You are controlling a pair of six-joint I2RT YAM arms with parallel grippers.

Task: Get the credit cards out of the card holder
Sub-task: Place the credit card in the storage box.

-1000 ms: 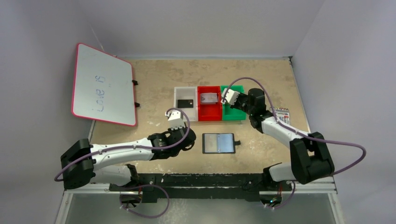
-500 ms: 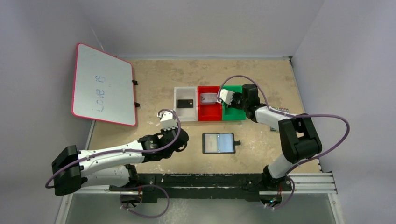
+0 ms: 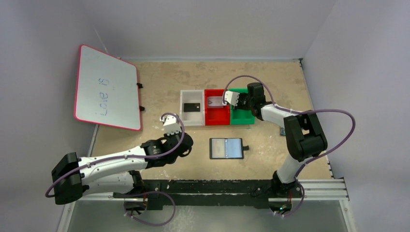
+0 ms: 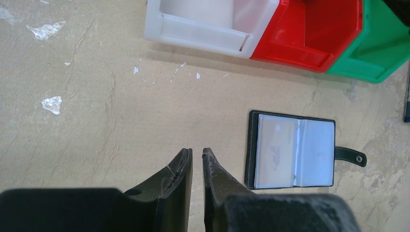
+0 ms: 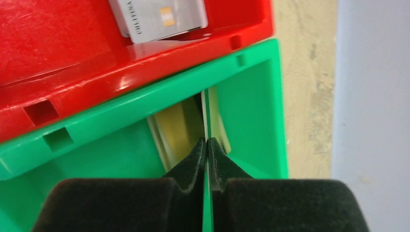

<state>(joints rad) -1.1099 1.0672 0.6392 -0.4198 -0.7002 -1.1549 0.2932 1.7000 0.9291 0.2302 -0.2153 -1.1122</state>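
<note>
plain grey walls (image 3: pixel 208 24), speckled tan tabletop (image 3: pixel 159 79), leaning red-framed whiteboard (image 3: pixel 106 88)

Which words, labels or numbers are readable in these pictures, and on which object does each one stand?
"Love is": handwritten on the whiteboard, seen sideways; the second word is uncertain.
Silver card in the red bin: a printed line beside its chip, too blurred to read.
Black card in the white bin: any print is too small to read.

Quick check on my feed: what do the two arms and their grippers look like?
Both arms have white links with black joints and a purple cable looping alongside. The left gripper and right gripper have black tapered fingers, and white housings sit behind them in the top view.
</note>
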